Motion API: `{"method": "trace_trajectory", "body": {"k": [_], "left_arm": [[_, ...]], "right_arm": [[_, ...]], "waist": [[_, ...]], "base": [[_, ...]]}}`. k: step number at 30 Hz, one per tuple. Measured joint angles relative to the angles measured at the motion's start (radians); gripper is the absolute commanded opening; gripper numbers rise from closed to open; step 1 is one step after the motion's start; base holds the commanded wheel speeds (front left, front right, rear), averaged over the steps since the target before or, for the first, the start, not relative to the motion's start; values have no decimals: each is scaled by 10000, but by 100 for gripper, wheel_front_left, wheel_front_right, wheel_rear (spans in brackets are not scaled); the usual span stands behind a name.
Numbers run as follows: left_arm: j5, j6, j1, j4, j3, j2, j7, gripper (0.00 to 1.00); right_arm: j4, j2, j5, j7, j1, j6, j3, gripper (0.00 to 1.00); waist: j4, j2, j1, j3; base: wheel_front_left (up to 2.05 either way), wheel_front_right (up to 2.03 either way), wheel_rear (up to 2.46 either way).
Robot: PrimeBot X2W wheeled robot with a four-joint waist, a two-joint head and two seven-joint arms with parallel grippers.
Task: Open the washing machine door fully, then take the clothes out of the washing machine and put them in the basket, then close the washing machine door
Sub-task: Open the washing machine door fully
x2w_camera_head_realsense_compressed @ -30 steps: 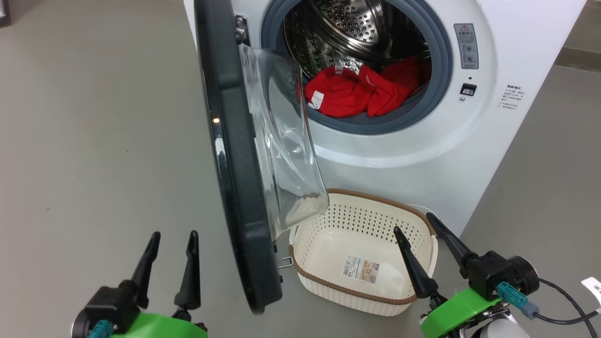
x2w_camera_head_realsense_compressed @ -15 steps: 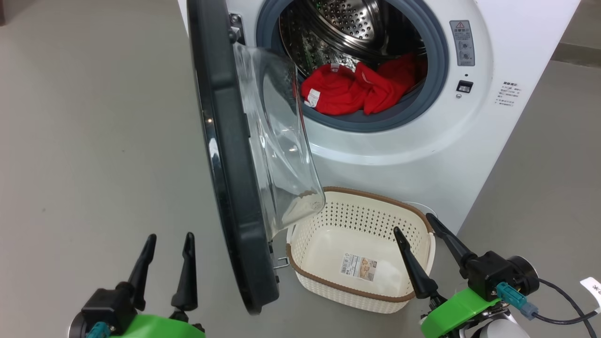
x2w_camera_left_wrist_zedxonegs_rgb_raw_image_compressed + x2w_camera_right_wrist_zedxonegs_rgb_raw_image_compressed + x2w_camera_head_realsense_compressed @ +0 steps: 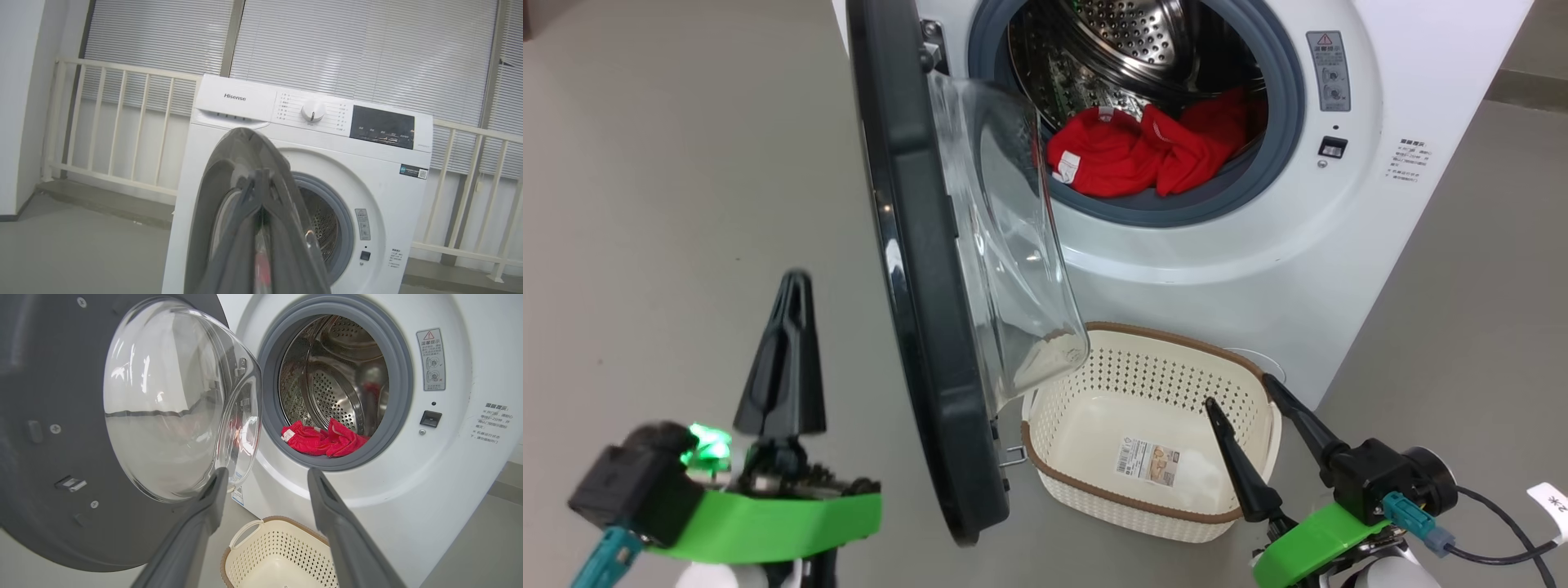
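- The washing machine (image 3: 1217,269) stands on the grey floor (image 3: 686,204), and its door (image 3: 915,245) is swung out on the hinge at the left of the opening, so in the head view you see the black rim nearly edge-on.
- The glass bowl (image 3: 1005,245) of the door bulges toward the machine side. In the head view its lower edge overlaps the far left corner of the basket (image 3: 1160,376).
- The clothes (image 3: 1135,155) are in the steel drum (image 3: 1143,41): a red heap at the bottom front, resting against the grey gasket (image 3: 1176,208), with a small white tag at its left end.
- The basket sits on the floor, just in front of the machine and to the right of the door. It holds no clothes (you can read only a paper label (image 3: 1150,465) on its bottom).
- Your left gripper (image 3: 786,359) is raised at the outer side of the door, apart from it, with its two fingers pressed together on nothing. In the left wrist view they meet in front of the door edge.
- Your right gripper (image 3: 1241,392) is low at the right, its fingers spread apart and empty. In the head view the tips lie over the right end of the basket, and in the right wrist view they point toward the opening below the clothes.
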Motion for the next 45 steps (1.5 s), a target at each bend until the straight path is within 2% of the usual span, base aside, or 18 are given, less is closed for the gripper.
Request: {"method": "trace_trajectory", "body": {"k": [7, 13, 17, 28, 45], "left_arm": [[-94, -290, -525, -1039, -1411, 4, -29, 0], [23, -372, -497, -784, -2899, 33, 75, 0], [-27, -236, -100, -384, -3419, 48, 347, 0], [-736, 554, 282, 673, -3494, 111, 1335, 0], [-723, 1505, 501, 777, -2761, 376, 1576, 0]], "right_arm": [[75, 4, 15, 0, -1, 0, 238, 100], [77, 6, 31, 0, -1, 0, 245, 100], [71, 6, 31, 0, -5, 0, 221, 100], [36, 2, 100, 0, -7, 0, 81, 100], [148, -194, 546, 0, -8, 0, 518, 100]], "waist": [[-116, 0, 0, 9], [-299, 0, 0, 53], [-386, 0, 0, 144], [-384, 0, 0, 274], [149, 0, 0, 329]], "base": [[0, 0, 0], [0, 0, 0], [0, 0, 0], [0, 0, 0], [0, 0, 0]]}}
